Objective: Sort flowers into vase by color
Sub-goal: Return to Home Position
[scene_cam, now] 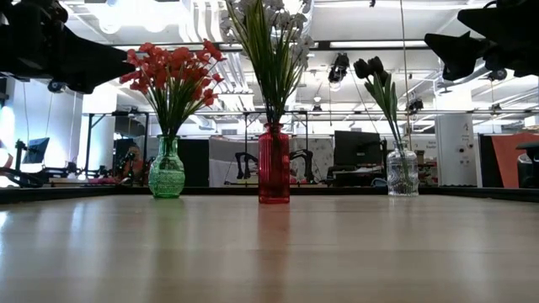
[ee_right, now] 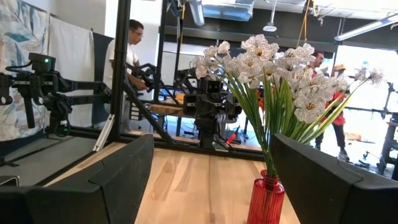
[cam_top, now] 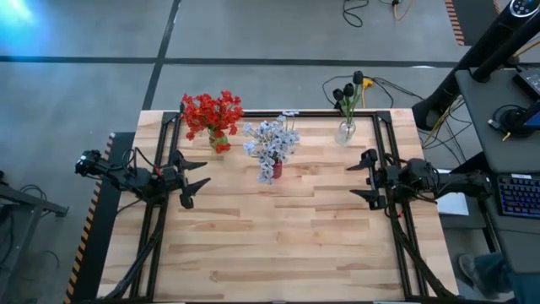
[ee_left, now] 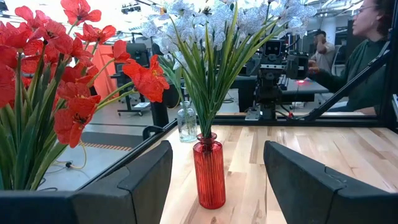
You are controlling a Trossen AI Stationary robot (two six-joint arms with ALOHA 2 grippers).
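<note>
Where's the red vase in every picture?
High view: red vase between the green vase and clear vase.
Low view: vase at centre.
Left wrist view: whole vase ahead of the left gripper.
Right wrist view: all but its bottom, ahead of the right gripper.
Shared landmark: the white flowers in it.

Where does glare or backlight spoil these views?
Low view: bright ceiling lights face the camera, and the table mirrors the red vase. Left wrist view: washed-out brightness behind the red flowers. High view: blue glare on the floor.
</note>
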